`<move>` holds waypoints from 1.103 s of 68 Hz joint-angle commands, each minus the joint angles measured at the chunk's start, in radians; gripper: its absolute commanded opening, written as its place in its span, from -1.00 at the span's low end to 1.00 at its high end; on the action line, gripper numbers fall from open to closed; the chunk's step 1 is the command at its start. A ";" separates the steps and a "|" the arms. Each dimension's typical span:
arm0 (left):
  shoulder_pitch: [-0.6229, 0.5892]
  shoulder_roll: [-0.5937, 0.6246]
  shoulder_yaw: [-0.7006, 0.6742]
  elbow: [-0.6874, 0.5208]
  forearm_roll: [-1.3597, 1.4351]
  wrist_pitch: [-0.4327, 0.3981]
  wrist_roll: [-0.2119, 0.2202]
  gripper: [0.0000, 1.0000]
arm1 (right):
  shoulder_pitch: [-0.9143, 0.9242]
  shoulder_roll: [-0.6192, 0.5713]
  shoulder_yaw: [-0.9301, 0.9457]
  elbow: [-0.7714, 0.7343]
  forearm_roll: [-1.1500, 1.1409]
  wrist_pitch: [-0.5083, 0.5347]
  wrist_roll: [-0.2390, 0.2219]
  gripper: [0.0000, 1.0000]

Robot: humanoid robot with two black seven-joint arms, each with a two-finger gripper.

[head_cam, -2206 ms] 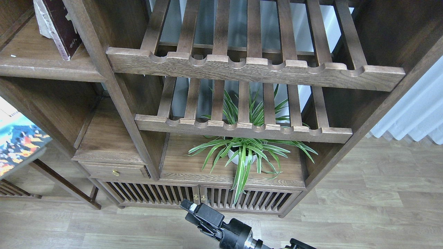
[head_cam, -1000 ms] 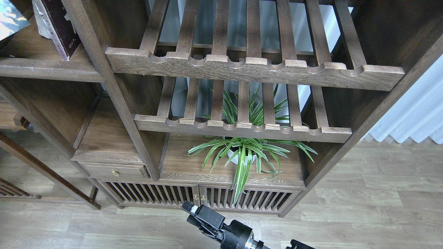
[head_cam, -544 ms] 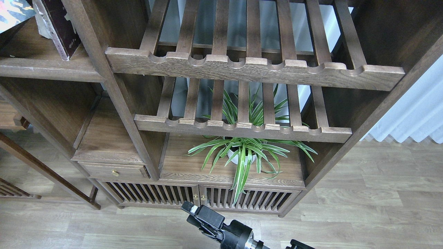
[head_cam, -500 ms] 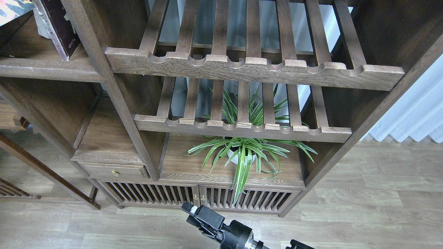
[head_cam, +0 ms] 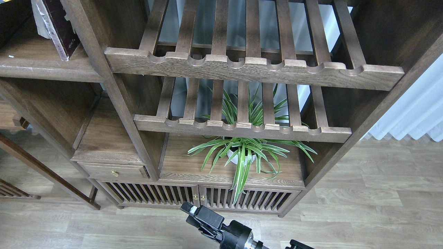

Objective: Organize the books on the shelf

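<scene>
A thick maroon book (head_cam: 58, 29) with a worn white edge leans tilted on the shelf (head_cam: 38, 57), a flat dark-brown plank at the top left, against the cabinet's upright post. At the very top left corner, a sliver of a colourful cover (head_cam: 4, 1) shows above a dark shape that I cannot make out. My left gripper is out of view. Low at the bottom centre over the floor, far from the shelf, is my right gripper (head_cam: 189, 209). It is dark and side-on, so its fingers cannot be told apart.
Two slatted racks (head_cam: 249, 69) with scalloped front rails fill the cabinet's middle. A potted spider plant (head_cam: 242, 154) stands on the board below them. A small drawer (head_cam: 114, 171) sits lower left, a white curtain (head_cam: 415, 110) hangs right, and wood floor lies in front.
The colourful book rose from the lower left edge to the top left corner and has nearly passed out of view. The right arm has hardly moved.
</scene>
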 commanded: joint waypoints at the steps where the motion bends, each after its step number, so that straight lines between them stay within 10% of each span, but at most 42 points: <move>1: -0.068 -0.001 0.071 0.059 0.000 0.000 0.000 -0.84 | -0.004 0.000 0.000 0.000 0.000 0.000 0.000 0.99; 75: -0.260 0.134 0.313 0.187 -0.033 0.000 0.000 -0.78 | -0.002 0.000 -0.009 0.001 -0.011 0.000 -0.002 0.99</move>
